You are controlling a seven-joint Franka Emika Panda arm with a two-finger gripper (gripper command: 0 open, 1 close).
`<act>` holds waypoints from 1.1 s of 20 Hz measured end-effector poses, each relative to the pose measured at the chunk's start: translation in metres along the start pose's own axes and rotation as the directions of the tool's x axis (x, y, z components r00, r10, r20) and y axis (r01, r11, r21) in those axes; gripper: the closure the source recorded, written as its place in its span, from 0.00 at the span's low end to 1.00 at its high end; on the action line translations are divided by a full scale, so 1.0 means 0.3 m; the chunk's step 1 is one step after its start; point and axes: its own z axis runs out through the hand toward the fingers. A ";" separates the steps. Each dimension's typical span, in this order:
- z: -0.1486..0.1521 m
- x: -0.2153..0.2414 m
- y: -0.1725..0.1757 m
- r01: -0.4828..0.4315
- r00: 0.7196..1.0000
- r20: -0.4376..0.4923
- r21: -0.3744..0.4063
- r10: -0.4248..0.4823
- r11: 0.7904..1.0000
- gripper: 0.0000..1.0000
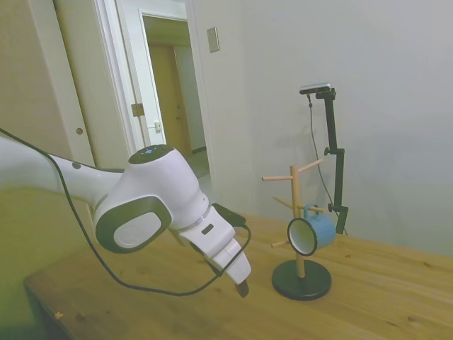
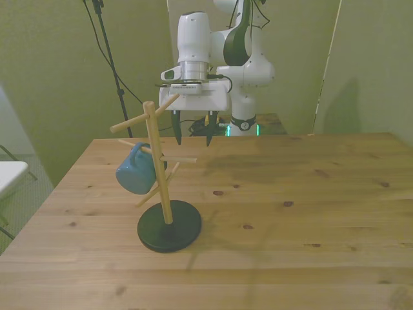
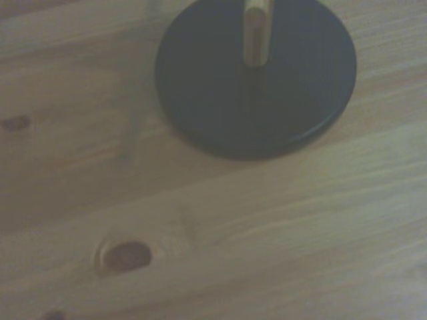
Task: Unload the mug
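**Mug on the peg rack, gripper open behind it**

A wooden table (image 2: 310,213) with dark knots stands in a plain room; in the side view a pale wall and an open white door are behind it. On the table stands a wooden peg rack (image 2: 157,161): 1 upright post on a round black base (image 2: 170,225), with several thin pegs that stick out at angles. The wrist view shows this base (image 3: 253,80) from above, with the foot of the post in its middle, and a dark knot in the table board near it.

The mug (image 2: 135,169) is blue-teal and hangs on a middle peg by its handle, on the side of the rack toward the front view's left. In the side view the mug (image 1: 310,234) lies on its side, and its white inside faces the camera.

The gripper (image 2: 193,132) of the white arm hangs above the table, behind the rack in the front view, with its fingers well below the upper pegs and not touching the rack. Its 2 dark fingers (image 2: 177,131) point down and stand apart, with nothing between them.
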 end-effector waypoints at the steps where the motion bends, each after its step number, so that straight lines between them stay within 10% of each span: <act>1: 0.004 0.010 -0.002 -0.002 1.000 -0.024 0.018 0.002 1.000 0.00; 22: 0.003 0.240 -0.027 -0.033 0.951 -0.285 0.302 0.123 0.953 0.00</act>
